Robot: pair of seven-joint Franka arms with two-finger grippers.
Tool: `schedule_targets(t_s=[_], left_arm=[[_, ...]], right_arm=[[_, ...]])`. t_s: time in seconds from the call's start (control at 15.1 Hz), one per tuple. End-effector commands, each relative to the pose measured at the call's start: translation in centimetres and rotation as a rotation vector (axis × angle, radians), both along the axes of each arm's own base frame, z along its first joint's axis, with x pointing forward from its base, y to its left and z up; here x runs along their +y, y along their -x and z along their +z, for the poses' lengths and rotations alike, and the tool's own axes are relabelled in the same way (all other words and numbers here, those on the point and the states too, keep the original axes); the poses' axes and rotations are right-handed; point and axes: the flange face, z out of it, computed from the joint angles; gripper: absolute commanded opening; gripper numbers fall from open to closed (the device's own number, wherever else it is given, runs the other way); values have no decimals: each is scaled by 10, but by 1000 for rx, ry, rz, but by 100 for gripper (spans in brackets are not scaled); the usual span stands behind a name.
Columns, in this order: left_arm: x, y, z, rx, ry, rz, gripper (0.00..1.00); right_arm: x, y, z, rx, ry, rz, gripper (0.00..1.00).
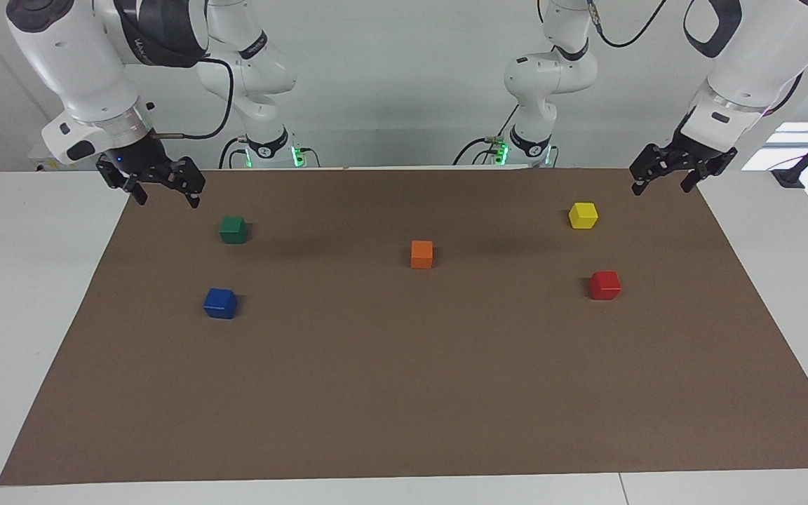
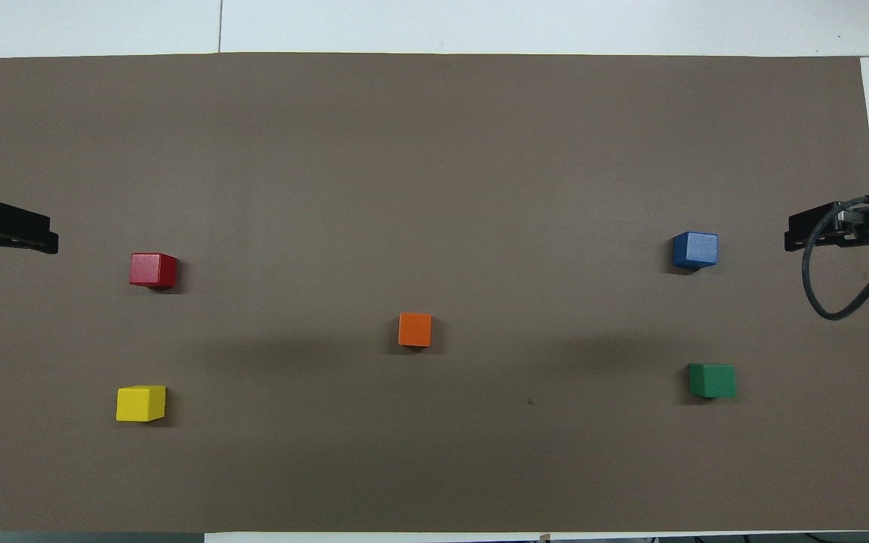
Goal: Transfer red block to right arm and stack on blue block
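Lowest in your facing view sit blue block [image 1: 220, 303] at left and red block [image 1: 605, 285] at right; right gripper [image 1: 163, 190] and left gripper [image 1: 663, 178] hang released, upper corners. Overhead, red block [image 2: 153, 270] lies left-centre, untouched — handover pending.

A white counter [image 1: 25, 294] spread with a brown mat [image 1: 404, 393] stands before a plain white wall [image 1: 404, 84], evenly lit.

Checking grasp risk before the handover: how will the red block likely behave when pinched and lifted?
The red block looks rigid, a flat-faced cube, so it probably won't roll or tip. Its glossy faces may slip somewhat. It appears small, so probably light.
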Motion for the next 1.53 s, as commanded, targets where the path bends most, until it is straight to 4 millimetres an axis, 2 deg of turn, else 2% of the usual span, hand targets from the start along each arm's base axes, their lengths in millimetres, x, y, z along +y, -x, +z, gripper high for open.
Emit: schedule_targets(t_s=[0.0,0.33,0.53,0.66,0.86,1.0,1.2,1.33,1.46], left_arm=[[4,-3,3,-14,-5,6,100],[13,-3,2,-5,-3,26,100],[11,-2,2,-9,-4,29,100],[25,-4,2,-55,-3,47,100],[29,-3,-13,-51,-4,55,100],[23,-7,-29,-40,-5,43,100],[21,-14,-68,-9,-7,34,100],[21,-26,-98,24,-5,34,100],[25,-28,-126,37,-2,34,100]], right_arm=[[-2,7,0,-10,0,20,100],[-4,7,0,-12,0,18,100],[-3,7,0,-13,-1,15,100],[0,7,0,-12,-6,24,100],[3,6,2,-16,-33,24,100],[7,6,2,-20,-68,22,100],[5,6,3,-21,-74,67,100],[13,7,3,-39,-216,110,100],[22,5,7,-70,-345,98,100]])
